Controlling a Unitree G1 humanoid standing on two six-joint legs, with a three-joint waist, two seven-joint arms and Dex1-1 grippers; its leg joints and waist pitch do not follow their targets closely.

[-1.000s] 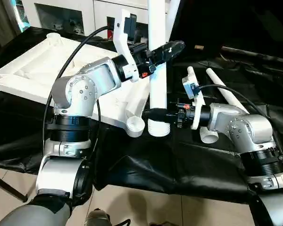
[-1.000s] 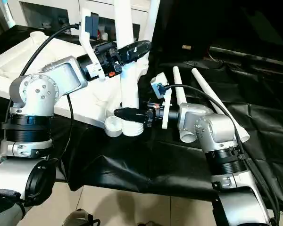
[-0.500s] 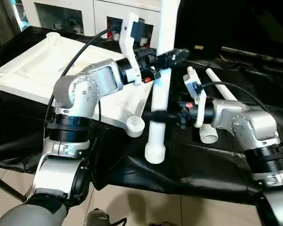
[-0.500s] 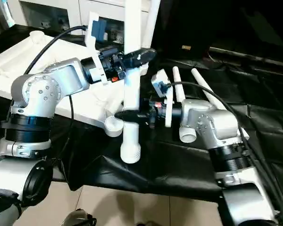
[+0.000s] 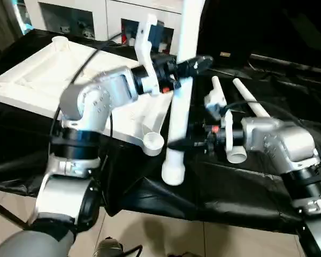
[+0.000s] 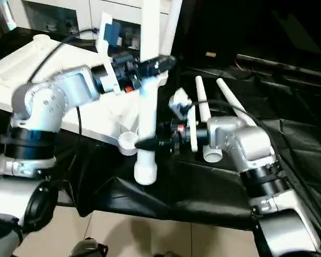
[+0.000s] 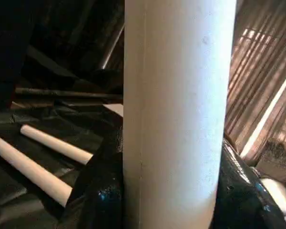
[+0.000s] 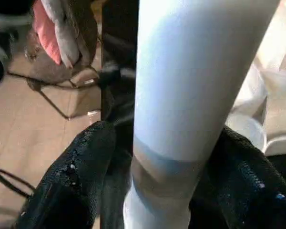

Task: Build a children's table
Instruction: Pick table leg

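Carefully steer the leg, clamped by the left gripper and loosely straddled by the right gripper, over the centre-frame socket.

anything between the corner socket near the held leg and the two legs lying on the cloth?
Head views: the held leg hangs between the corner socket and the two loose legs, with the right hand at it, over black cloth.

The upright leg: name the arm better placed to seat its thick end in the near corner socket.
Right. The right gripper straddles the leg low, near the thick end and level with the socket; the left gripper clamps it high up and could only steady it.
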